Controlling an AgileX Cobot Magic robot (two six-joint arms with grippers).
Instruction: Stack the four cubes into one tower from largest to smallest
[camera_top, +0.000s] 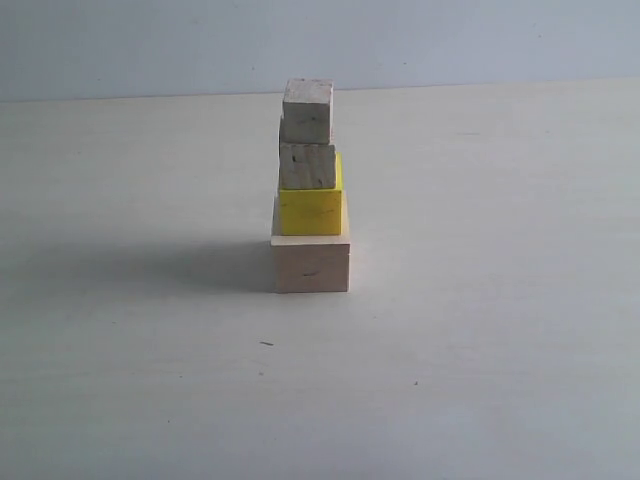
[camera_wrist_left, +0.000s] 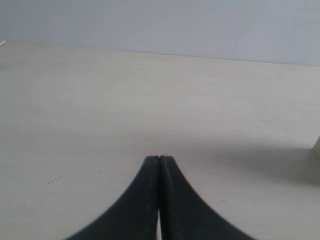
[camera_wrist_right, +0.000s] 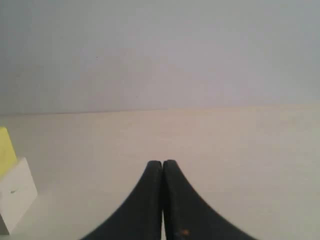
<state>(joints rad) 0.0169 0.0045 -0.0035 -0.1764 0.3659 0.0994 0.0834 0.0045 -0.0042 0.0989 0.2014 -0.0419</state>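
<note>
Exterior view is showing the tower (camera_top: 310, 190) standing mid-frame on the table (camera_top: 500, 320): wood base (camera_top: 311, 264), yellow cube (camera_top: 311, 210), then two small cubes (camera_top: 307, 166). Its long axis is running vertically, narrowing upward. Stacking is looking finished, so the next move is calling only for staying clear. The left gripper (camera_wrist_left: 159, 159) and right gripper (camera_wrist_right: 162, 162) are sitting with jaws pressed together, holding nothing.
</note>
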